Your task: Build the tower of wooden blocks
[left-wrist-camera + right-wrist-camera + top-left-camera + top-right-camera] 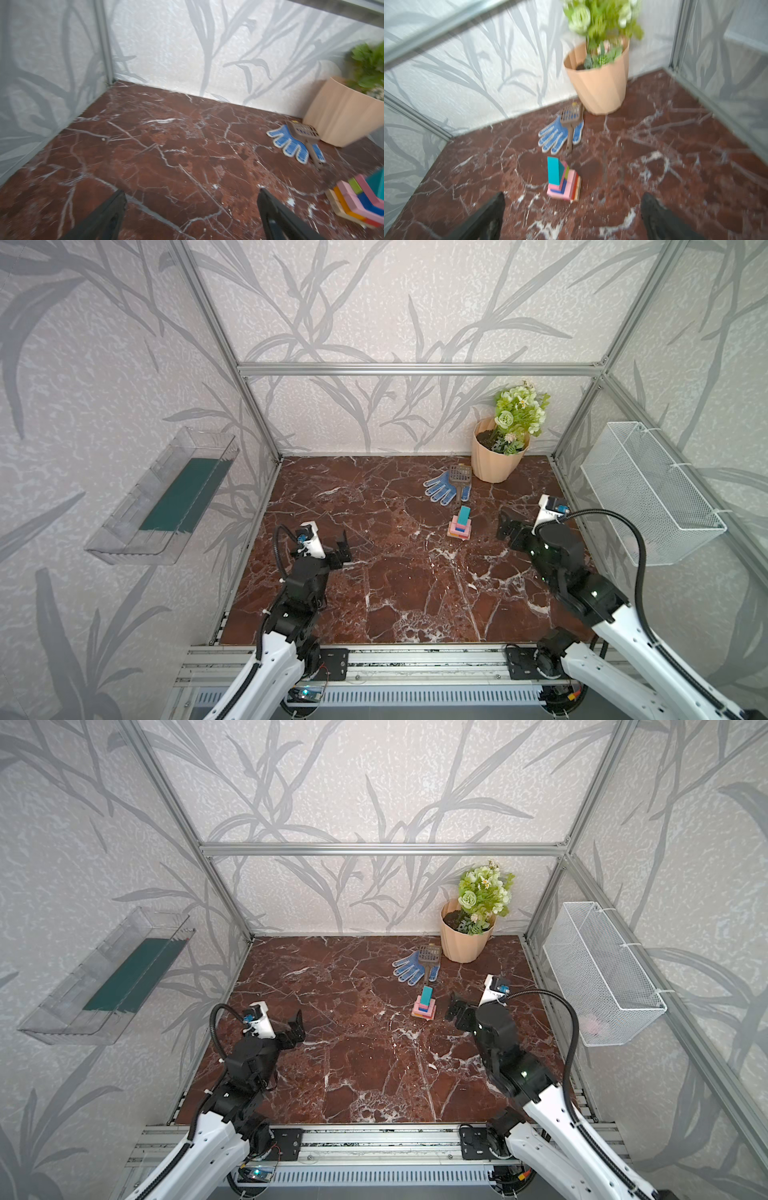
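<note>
- Grippers, counted: two. The right gripper (505,526) hovers just beside the tower, jaws spread wide and empty. The left gripper (343,549) hangs well apart from it, also wide and holding nothing.
- Tower (460,526): one, standing on the counter (374,572) between the right gripper and the glove. It goes tan base, orange and red, two pink layers with blue and green between.
- Teal block (464,515): one, upright on top.
- Step in hand, as I judge it: the top block is placed and released. No loose block shows on the counter, so the build looks finished or nearly so.
- Next move calls for drawing the right gripper straight away from the stack without brushing the tall teal piece.
- Beyond: one blue dotted glove (444,488), one scoop (459,477) lying across it, one flowerpot (496,460).
</note>
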